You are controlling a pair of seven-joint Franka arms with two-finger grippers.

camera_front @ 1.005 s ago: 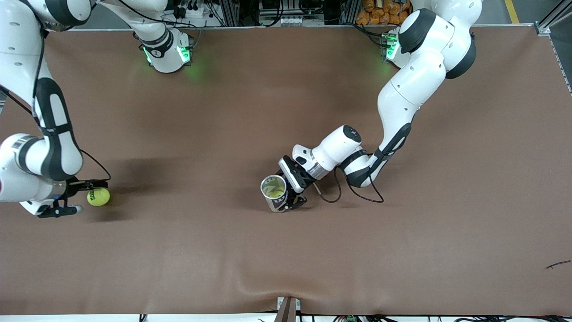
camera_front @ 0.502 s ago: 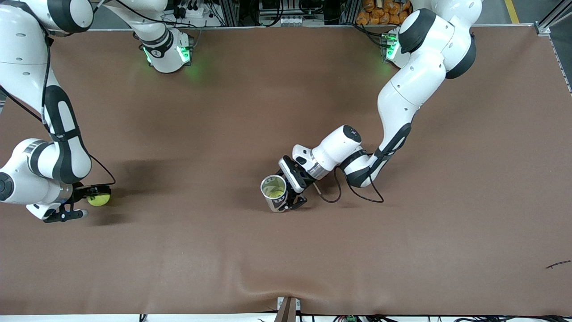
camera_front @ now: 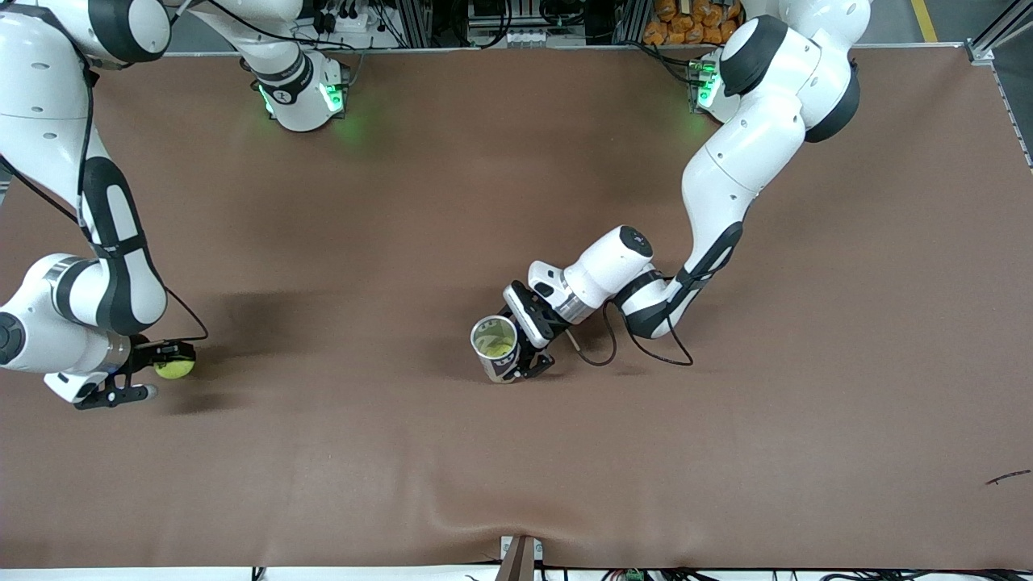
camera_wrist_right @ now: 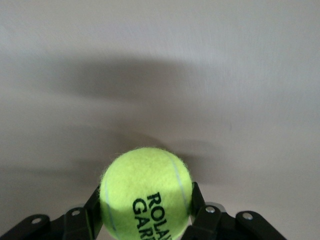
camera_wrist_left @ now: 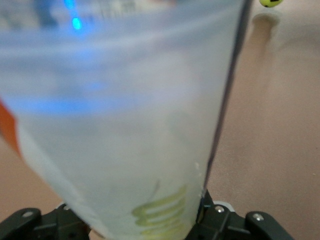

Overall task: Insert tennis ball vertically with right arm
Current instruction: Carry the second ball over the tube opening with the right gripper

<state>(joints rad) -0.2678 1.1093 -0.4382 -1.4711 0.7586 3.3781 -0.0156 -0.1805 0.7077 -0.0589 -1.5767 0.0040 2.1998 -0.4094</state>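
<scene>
A yellow-green tennis ball (camera_front: 176, 369) with black lettering is at the right arm's end of the table. My right gripper (camera_front: 165, 373) is shut on it. In the right wrist view both fingers press the sides of the ball (camera_wrist_right: 146, 192), held in that gripper (camera_wrist_right: 146, 212) low over the brown tabletop. Near the table's middle, my left gripper (camera_front: 526, 353) is shut on a clear plastic ball can (camera_front: 494, 345) whose open mouth faces up, with a yellow-green ball showing inside. The can (camera_wrist_left: 125, 115) fills the left wrist view, between the left gripper's (camera_wrist_left: 145, 227) jaws.
A black cable (camera_front: 601, 355) loops on the table beside the left wrist. The brown table cover (camera_front: 516, 452) has a fold at its near edge. A small dark scrap (camera_front: 1009, 477) lies near the left arm's end.
My right gripper has gone from open around the tennis ball to shut on it, and the wrist has shifted slightly. The left arm and the can have stayed still.
</scene>
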